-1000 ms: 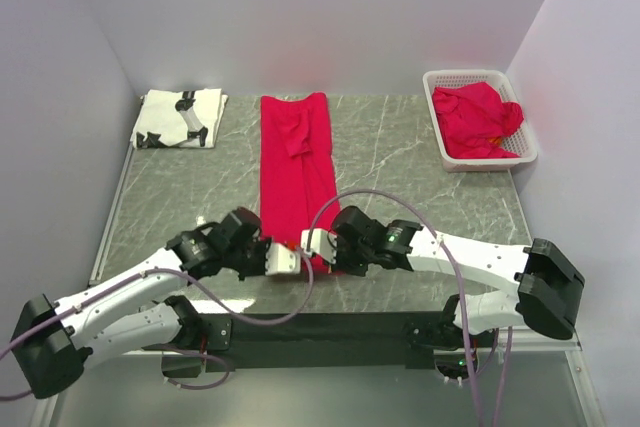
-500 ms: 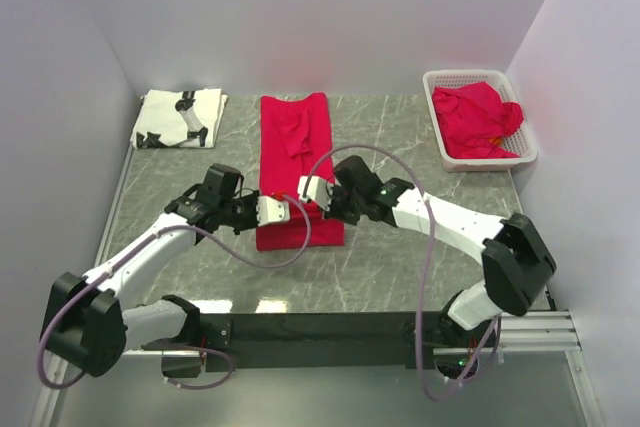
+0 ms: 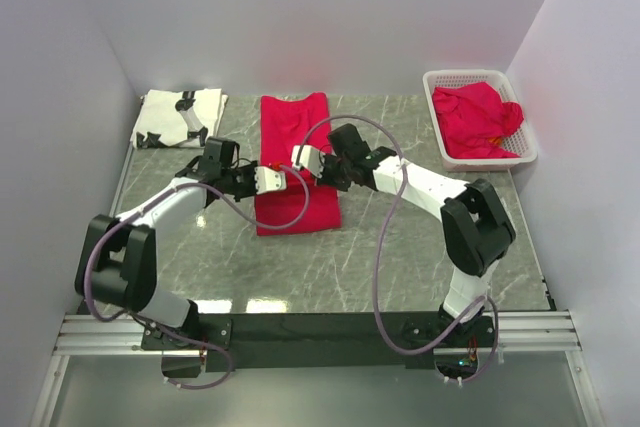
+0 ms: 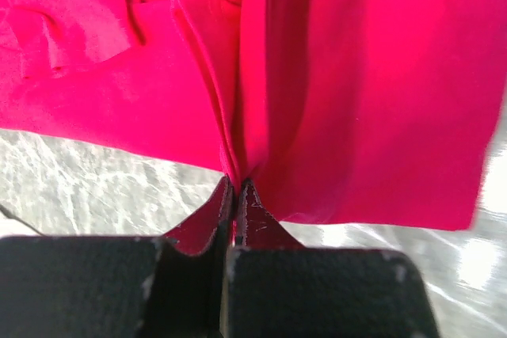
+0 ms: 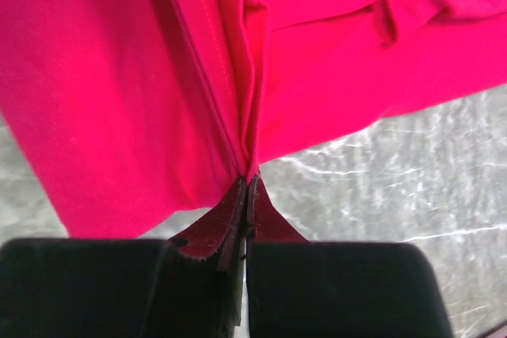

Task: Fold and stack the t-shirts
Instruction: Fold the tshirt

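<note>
The near hem of the red t-shirt (image 3: 325, 207) has travelled away from the arm bases, doubling it over at the middle of the table (image 3: 400, 247). Left end effector (image 3: 268, 179) and right end effector (image 3: 304, 157) each clamp a hem corner, keeping the folding edge taut and even.

1. No readable text, labels, brands, numbers or signs anywhere in the three views.
2. Black print on the white t-shirt (image 3: 180, 117): pattern only, no legible letters.
</note>
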Motion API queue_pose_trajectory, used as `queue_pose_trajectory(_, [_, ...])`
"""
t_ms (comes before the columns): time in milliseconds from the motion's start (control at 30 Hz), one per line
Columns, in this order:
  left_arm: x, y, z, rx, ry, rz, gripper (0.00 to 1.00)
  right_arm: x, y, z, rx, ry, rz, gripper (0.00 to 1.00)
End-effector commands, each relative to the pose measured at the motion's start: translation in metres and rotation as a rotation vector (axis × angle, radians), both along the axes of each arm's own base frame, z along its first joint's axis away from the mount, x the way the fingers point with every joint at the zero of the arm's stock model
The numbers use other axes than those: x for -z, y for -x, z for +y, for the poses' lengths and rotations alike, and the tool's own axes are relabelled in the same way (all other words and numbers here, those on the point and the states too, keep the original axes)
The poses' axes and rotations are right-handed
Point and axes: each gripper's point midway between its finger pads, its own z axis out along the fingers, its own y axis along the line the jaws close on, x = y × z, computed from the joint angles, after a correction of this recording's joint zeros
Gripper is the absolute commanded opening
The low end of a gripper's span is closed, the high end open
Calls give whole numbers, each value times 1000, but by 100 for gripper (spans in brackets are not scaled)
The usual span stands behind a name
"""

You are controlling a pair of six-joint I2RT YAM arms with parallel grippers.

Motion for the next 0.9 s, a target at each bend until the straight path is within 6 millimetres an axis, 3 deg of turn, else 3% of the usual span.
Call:
queue_pose_trajectory(0, [-14,-29,-6,43,14,-88,1,-12,-27,6,-8,-13,-56,0])
queue_pose_trajectory(300, [3,-55,-5,40,8,-93,1,-2,-49,7,14,-2,-55,0])
queue_pose_trajectory(500, [3,-73,-4,35,10,-106,1,6,-57,5,26,10,-46,0])
queue_pose_trajectory(867, [12,-87,-1,29,9,-98,1,13,-77,7,51,12,-54,0])
